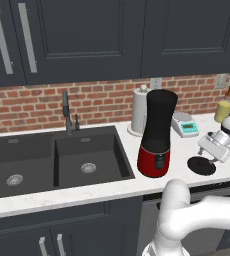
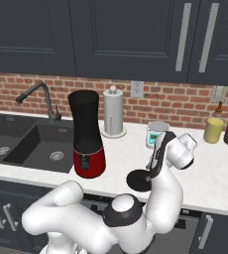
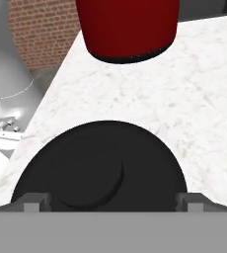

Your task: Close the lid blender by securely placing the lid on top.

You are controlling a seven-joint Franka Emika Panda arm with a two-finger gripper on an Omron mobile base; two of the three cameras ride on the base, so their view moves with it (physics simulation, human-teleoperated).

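The blender, a black waisted jar on a glossy red base, stands on the white counter right of the sink with its top uncovered. The lid, a flat black disc, lies on the counter to the blender's right. My gripper hangs just above the lid, tilted down at it. In the hand view the lid spreads across the lower middle. My gripper is open, one fingertip over each side of the lid and nothing between them. The blender's red base is at the top. My arm partly hides the lid.
A paper towel roll and a small grey scale stand behind the blender near the brick wall. A yellow jar is at the back right. The dark sink with its faucet lies to the left.
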